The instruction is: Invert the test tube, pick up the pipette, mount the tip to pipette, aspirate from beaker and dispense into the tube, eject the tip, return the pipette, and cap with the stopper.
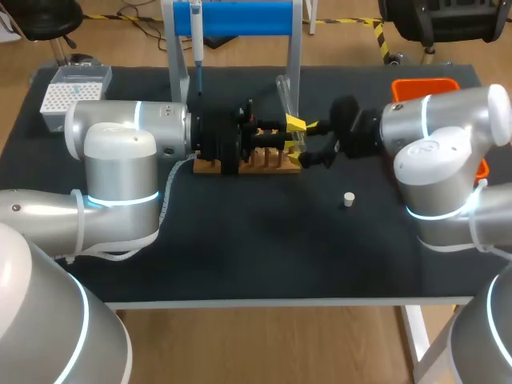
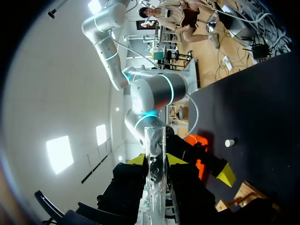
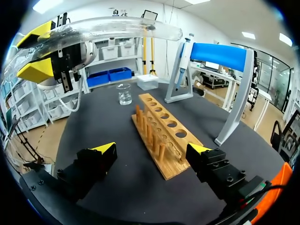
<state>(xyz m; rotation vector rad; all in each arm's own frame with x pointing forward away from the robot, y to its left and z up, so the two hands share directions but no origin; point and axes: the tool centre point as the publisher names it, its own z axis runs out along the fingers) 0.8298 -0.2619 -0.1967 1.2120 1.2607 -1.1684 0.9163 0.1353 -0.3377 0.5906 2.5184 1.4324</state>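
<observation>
Left claw (image 2: 157, 161) is clamped on the test tube (image 2: 154, 173), held above the right end of the wooden rack (image 3: 161, 131). The left wrist view shows both yellow tips against the glass, with the tube's far end cut off. Only the right wrist view shows the beaker (image 3: 124, 93), beyond the rack's left end; the head view has the left arm covering it. Right claw (image 3: 151, 150) is spread wide, holding nothing, just right of the rack. Stopper (image 1: 349, 199) lies on the table (image 1: 240, 256), near-right of the rack. Pipette (image 1: 196, 40) hangs on the far stand (image 1: 248, 18).

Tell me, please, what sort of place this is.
Probably a laboratory bench: there is a wooden test tube rack, a glass beaker and a pipette hanging on its stand.
</observation>
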